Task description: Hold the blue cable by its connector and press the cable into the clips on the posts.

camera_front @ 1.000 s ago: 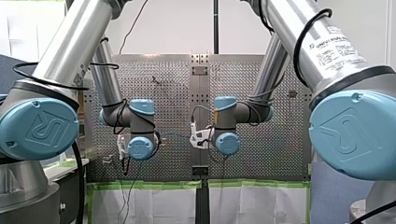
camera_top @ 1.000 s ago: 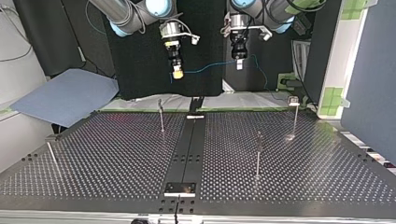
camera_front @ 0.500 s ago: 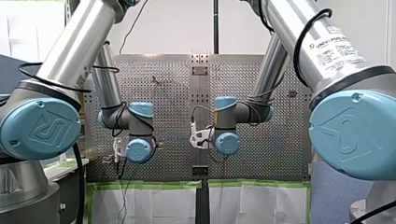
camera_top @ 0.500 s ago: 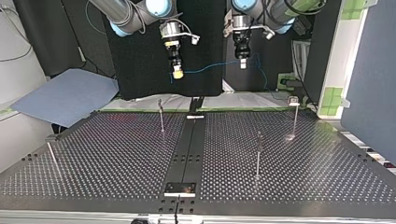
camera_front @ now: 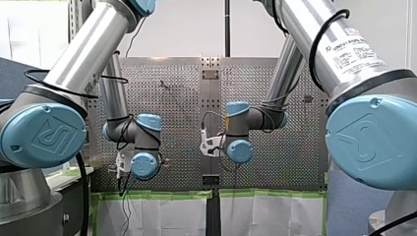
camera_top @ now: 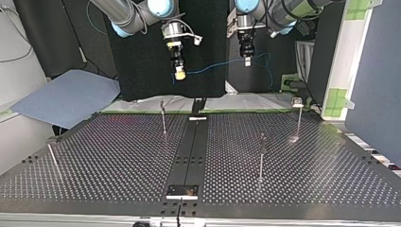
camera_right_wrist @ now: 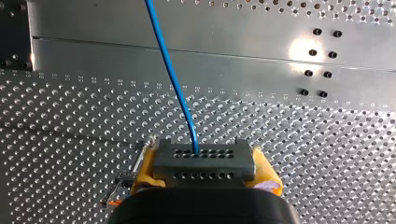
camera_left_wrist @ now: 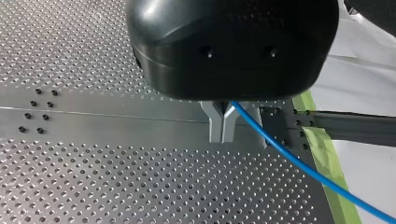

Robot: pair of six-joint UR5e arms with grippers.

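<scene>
My right gripper [camera_right_wrist: 204, 171] has its yellow pads shut on a dark grey connector [camera_right_wrist: 203, 158]. The blue cable [camera_right_wrist: 169, 65] leaves the connector's face and runs away over the table. In the top view the cable [camera_top: 213, 68] spans from my right gripper [camera_top: 179, 74] to my left gripper [camera_top: 247, 60], both high above the far edge of the table. Past my left gripper it loops down. My left gripper [camera_left_wrist: 222, 139] has its metal fingers shut on the cable [camera_left_wrist: 299, 163], which trails off beside them.
Several thin posts stand on the perforated table [camera_top: 118, 156]: one [camera_top: 163, 116] left of the middle strip, one [camera_top: 261, 156] right of it, one [camera_top: 298, 117] far right, one [camera_top: 52, 158] near the left edge. A blue sheet [camera_top: 66, 97] lies beyond the table's left corner.
My left arm has shifted toward the front view's left and a little lower, carrying the cable with it. My right arm has stayed put with the connector.
</scene>
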